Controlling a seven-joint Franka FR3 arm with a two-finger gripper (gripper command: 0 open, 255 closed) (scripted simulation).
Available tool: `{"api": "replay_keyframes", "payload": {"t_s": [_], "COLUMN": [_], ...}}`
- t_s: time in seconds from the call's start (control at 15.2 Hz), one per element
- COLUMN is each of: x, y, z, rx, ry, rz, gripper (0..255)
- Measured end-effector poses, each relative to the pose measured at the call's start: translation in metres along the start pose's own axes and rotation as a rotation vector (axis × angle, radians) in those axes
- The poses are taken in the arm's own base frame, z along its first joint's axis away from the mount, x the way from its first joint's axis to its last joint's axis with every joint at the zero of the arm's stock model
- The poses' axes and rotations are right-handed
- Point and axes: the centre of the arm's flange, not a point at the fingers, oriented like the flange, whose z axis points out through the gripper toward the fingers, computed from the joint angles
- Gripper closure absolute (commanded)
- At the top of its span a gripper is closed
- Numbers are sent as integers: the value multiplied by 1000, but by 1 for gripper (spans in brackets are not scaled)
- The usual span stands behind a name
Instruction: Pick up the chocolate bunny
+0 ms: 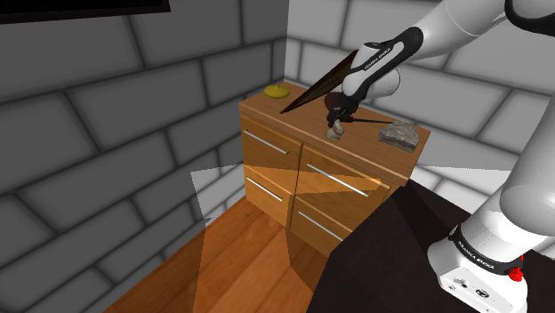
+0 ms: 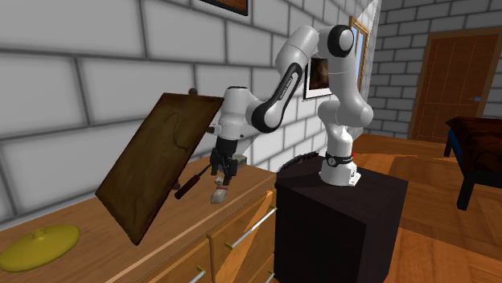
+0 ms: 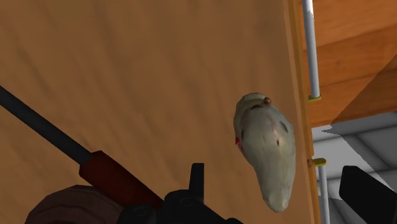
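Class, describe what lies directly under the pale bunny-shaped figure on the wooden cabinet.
The pale bunny-shaped figure lies on the light-brown wooden cabinet top. Its own body hides the patch directly beneath it.

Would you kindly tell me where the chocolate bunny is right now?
The pale bunny sits on the wooden dresser top, directly below the open gripper, beside a red-handled tool; in the shoulder view, a grey lump sits to its right.

Arm base band (image 1: 481, 250): you can read "FRANKA EMIKA".
Forearm lettering (image 1: 377, 56): you can read "FRANKA EMIKA".
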Motion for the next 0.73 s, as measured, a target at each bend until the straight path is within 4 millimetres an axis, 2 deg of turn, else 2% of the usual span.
{"api": "replay_keyframes", "payload": {"t_s": [0.07, 0.73], "x": [-1, -1], "y": [0, 0], "z": [2, 3], "rx": [0, 0], "ry": [0, 1], "rz": [0, 0], "gripper": [255, 255]}}
